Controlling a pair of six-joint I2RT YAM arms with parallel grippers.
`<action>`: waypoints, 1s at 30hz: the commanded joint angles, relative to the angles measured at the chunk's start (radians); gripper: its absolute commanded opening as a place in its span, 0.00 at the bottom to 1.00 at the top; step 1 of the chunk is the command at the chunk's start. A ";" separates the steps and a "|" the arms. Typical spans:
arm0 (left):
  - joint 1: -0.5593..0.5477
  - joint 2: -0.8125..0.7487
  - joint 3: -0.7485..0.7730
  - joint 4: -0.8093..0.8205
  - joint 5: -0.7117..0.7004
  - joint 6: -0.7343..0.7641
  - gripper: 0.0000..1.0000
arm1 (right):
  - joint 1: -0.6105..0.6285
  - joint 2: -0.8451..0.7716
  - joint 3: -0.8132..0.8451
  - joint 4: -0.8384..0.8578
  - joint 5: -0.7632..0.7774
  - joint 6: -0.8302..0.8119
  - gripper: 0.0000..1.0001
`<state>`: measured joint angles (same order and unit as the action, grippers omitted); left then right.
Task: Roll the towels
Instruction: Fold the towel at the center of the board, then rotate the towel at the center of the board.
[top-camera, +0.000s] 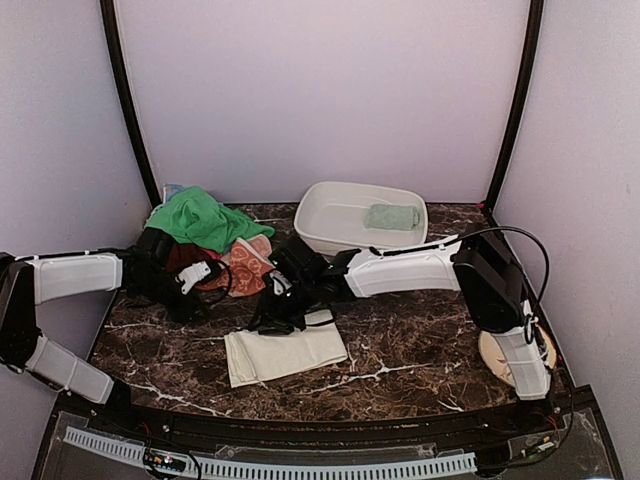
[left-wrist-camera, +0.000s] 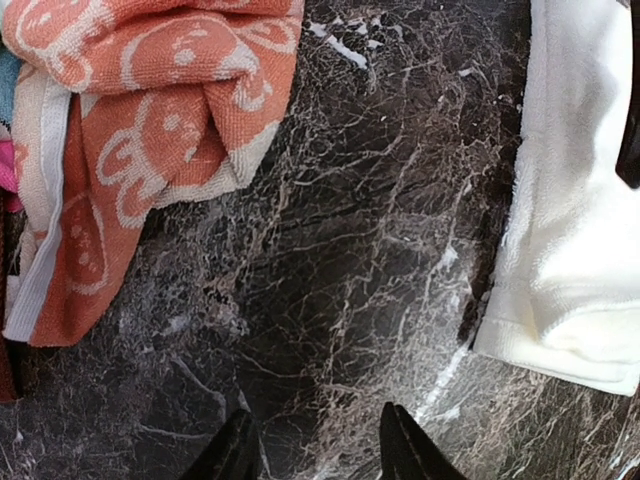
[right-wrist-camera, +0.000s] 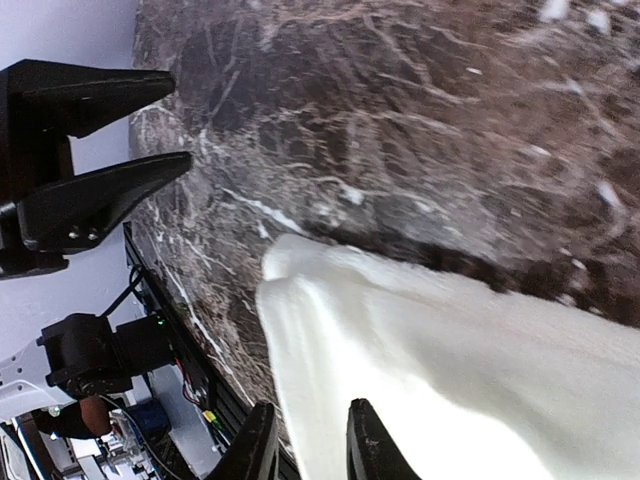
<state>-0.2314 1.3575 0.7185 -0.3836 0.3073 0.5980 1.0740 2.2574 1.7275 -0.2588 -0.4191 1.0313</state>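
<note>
Cream towel (top-camera: 285, 352) lies flat on the counter (top-camera: 420, 340), lower centre of the top view, not yet rolled. Right jaws are set at its upper edge and parted by a narrow gap. Cloth shows beyond them, but nothing is seen pinched. Left jaws are spread over bare counter and hold nothing. They are placed between the orange towel (top-camera: 245, 265), left of centre, and the cream one.

Step judged: start of the roll on the cream towel.
- One short edge is best taken at both corners, one pair of jaws to each, so that the first turn is laid straight.
- Each turn should be kept tight and the cloth pressed down as it is rolled, or a cone is likely.
- The left jaws would first need to be brought across to the towel.

Count:
- Towels: at least five seen. One cream, one orange, one bright green towel (top-camera: 200, 220) heaped at upper left, a dark red one in the heap too, one sage-green towel (top-camera: 392, 216) in the basin (top-camera: 310, 225). More may be hidden in the heap.
- Basin: one.
- Plate (top-camera: 488, 352): one, lower right, largely hidden by the right arm (top-camera: 410, 268).
</note>
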 joint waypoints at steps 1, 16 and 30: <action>-0.016 -0.040 0.052 -0.036 0.058 -0.042 0.45 | -0.059 -0.149 -0.138 0.067 0.021 -0.008 0.24; -0.378 0.188 0.167 0.016 0.001 -0.146 0.42 | -0.130 -0.330 -0.503 0.125 0.100 -0.049 0.15; -0.378 0.017 -0.114 0.191 -0.250 0.028 0.43 | -0.169 -0.263 -0.421 0.119 0.032 -0.104 0.16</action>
<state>-0.6094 1.4170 0.6872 -0.2989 0.1741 0.5507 0.9138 1.9560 1.2327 -0.1654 -0.3470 0.9672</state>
